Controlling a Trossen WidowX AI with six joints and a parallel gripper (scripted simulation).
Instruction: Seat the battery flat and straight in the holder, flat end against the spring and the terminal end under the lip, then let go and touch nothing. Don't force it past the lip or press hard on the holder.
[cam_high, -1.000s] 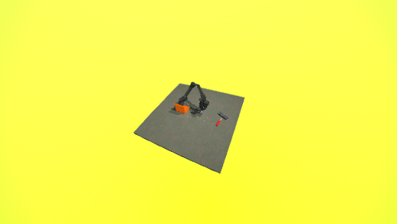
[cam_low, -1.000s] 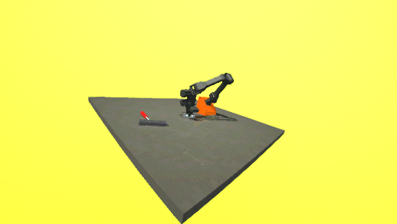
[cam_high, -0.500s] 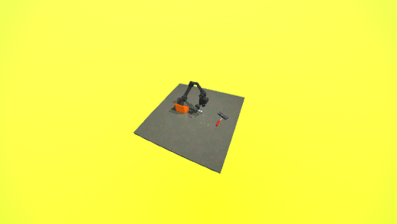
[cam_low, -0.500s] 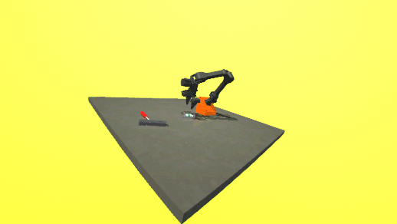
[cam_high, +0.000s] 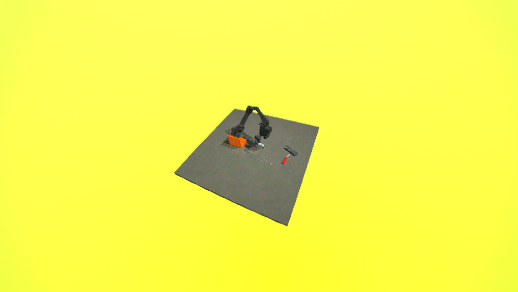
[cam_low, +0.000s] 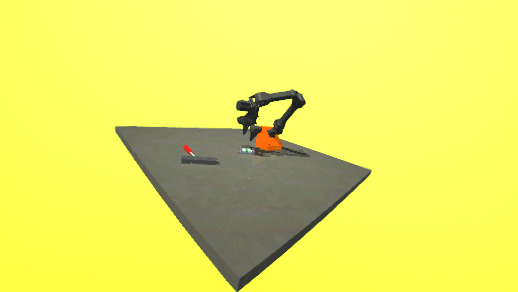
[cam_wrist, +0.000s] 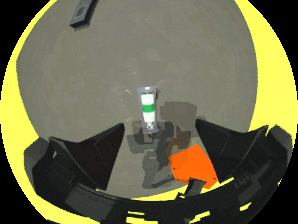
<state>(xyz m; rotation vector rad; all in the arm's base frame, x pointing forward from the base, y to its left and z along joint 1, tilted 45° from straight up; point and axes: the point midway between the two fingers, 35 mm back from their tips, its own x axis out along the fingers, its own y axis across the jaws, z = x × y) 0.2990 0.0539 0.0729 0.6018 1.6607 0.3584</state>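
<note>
Dark grey is the counter (cam_low: 240, 210), a flat slab with a thin edge, and its nearest corner points toward where I stand, with bright yellow all around it. On it, to my left, lies a small tool with a red handle (cam_low: 188, 149) and a flat dark head (cam_low: 199, 160); it is well apart from the robot. Further back rests the battery (cam_low: 246, 150), a pale cylinder with a green band, lying on its side in the holder (cam_wrist: 148, 137), which I can see as a greyish, see-through frame around it, reaching past both ends. If the battery sits flat and straight there, I cannot tell. Just behind it stands the orange base (cam_low: 267, 140) of the arm. The black arm (cam_low: 280, 102) rises from this base, bends over and comes down in front. The end effector (cam_low: 249, 131) hangs above the battery with its fingers spread wide apart, holding nothing and not touching the battery. In the wrist view both fingers stand at the two sides, and the battery is between them, lower down on the counter.
</note>
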